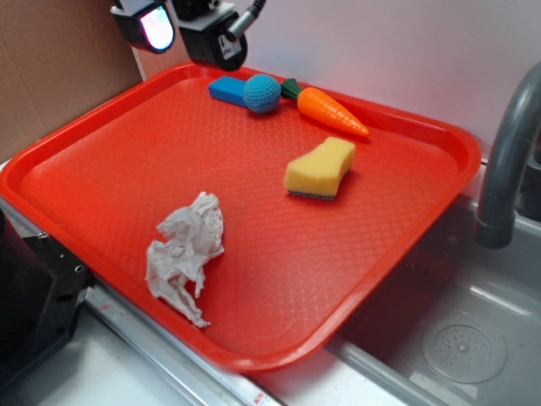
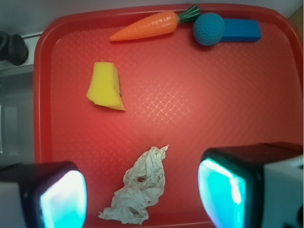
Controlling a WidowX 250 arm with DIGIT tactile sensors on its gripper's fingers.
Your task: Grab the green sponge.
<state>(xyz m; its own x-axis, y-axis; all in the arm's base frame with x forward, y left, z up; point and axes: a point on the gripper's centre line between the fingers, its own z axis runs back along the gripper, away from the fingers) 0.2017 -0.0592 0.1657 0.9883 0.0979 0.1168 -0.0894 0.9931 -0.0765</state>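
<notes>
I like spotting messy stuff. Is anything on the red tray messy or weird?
Yes: a crumpled white paper towel lies wadded near the tray's front edge, with small dark specks in the wrist view. The green sponge, carrot, blue ball and blue block look intact.

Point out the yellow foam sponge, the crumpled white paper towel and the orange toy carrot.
Yellow foam sponge with green scouring layer (image 1: 319,168), exterior view: yellow top face.
Crumpled white paper towel (image 1: 186,251), exterior view: middle of the wad.
Orange toy carrot (image 2: 147,26), wrist view: mid-body.

We see a black claw with chunky fingers bearing glowing cyan-white pads, and a black cable above.
</notes>
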